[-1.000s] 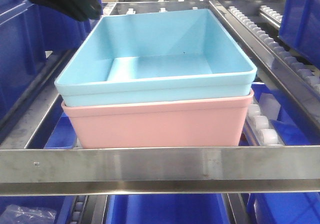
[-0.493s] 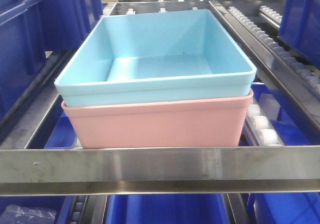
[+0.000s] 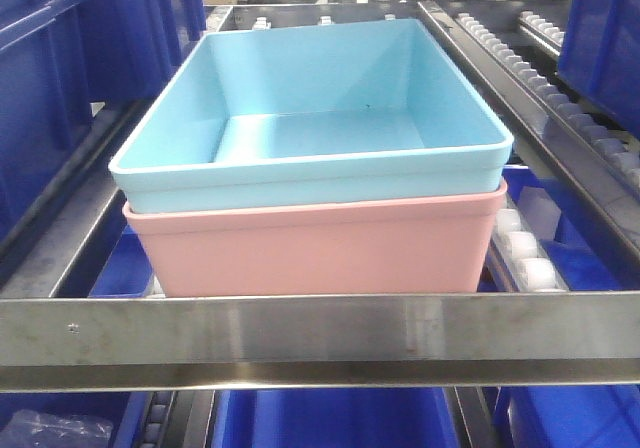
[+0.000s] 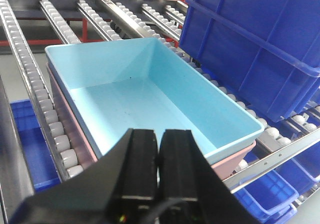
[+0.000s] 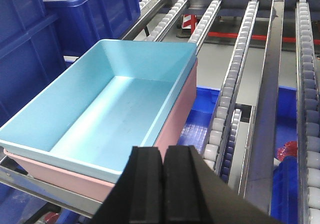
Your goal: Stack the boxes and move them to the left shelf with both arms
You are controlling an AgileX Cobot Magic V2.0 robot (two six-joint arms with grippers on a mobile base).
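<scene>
Landmark: crossbar [image 3: 320, 333], the shelf's front edge.

Left of the stack: dark blue crate [image 3: 45, 98], behind the crossbar on the neighbouring lane. Not mine to move.

My left gripper [image 4: 159, 156]: fingers pressed together, nothing between them. It is drawn back in front of the stack, clear of it. No contact, so it isn't bearing any load.

Centre: blue tub [image 3: 310, 118] nested in the pink tub [image 3: 320, 243], rims near flush, blue rim riding on pink. Stack sits just behind the crossbar, square to it, on the shelf [image 3: 75, 238] between the roller rails [image 3: 525, 253]. The crossbar acts as an end stop, which I judge is why the stack sits hard up to the front rather than further back.

My right gripper [image 5: 164, 181]: fingers also pressed together, empty. It hovers off the stack's right front corner, not touching.

Right of the stack: more blue crates [image 3: 600, 38], behind and below the crossbar.

Judgement: stacking done, stack resting on rollers under its own weight, both tools free. Task reads as finished or nearly so. Only risk I see: rollers let it drift back if bumped.
</scene>
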